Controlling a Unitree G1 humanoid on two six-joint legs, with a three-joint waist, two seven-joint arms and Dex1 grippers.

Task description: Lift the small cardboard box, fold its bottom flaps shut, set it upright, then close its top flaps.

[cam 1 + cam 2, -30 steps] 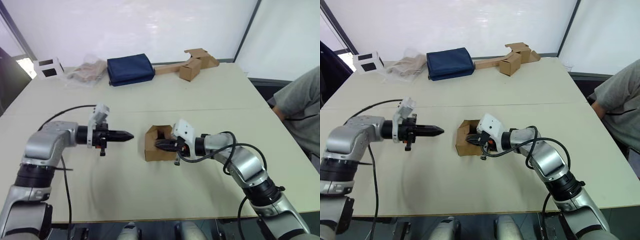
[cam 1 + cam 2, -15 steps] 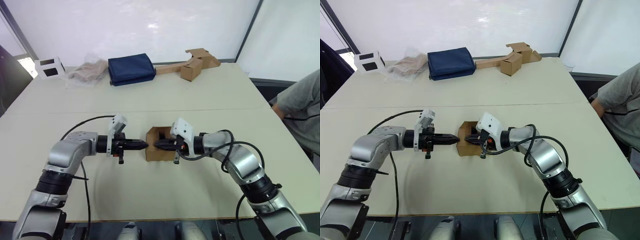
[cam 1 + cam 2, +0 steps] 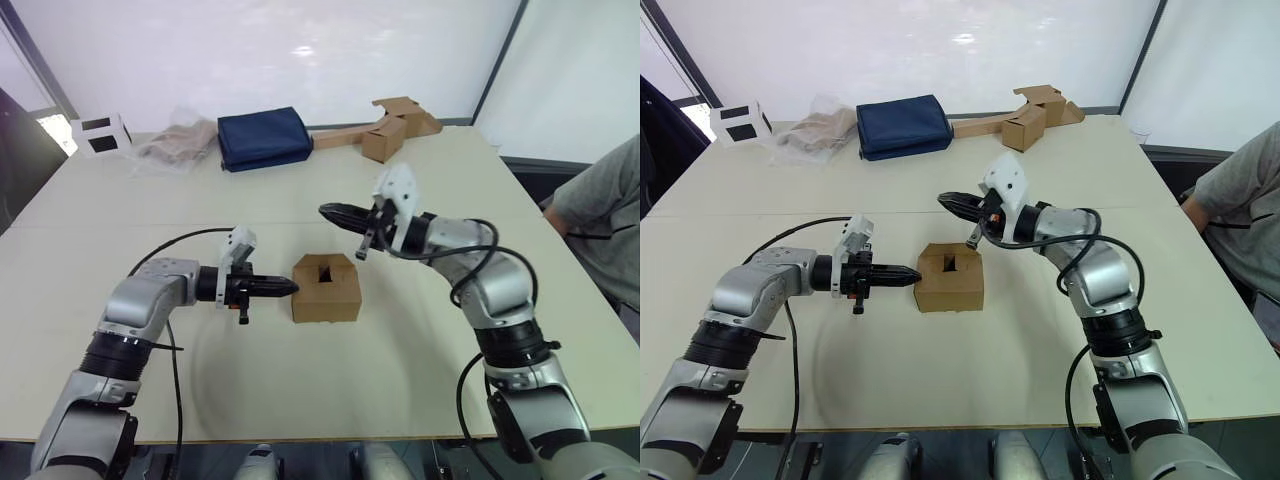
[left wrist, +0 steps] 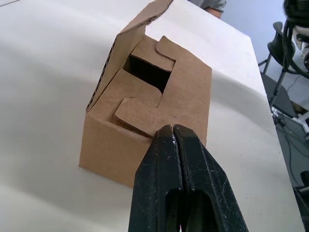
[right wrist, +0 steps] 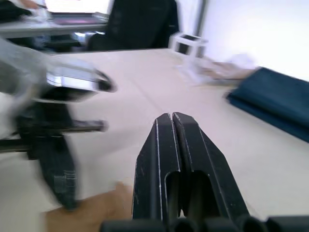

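The small cardboard box (image 3: 325,288) stands on the table in front of me. Its top flaps (image 4: 186,82) lie mostly folded down, leaving a dark gap in the middle, and one flap (image 4: 140,24) still stands up along an edge. The bottom flaps are hidden underneath. My left gripper (image 3: 292,287) is shut and its tip touches the box's left wall near the top edge (image 4: 172,128). Raised in the air behind and above the box, my right gripper (image 3: 325,210) is shut on nothing (image 5: 171,116).
Along the table's far edge lie a navy blue bag (image 3: 262,138), a crumpled plastic bag (image 3: 175,145), a white box with dark windows (image 3: 98,133) and a smaller brown box with loose cardboard pieces (image 3: 385,128). A person (image 3: 600,210) sits at the right.
My right gripper came out of the box's open top and rose up and back. The top flaps now lie folded over. My left gripper came in and stays at the box's left side.
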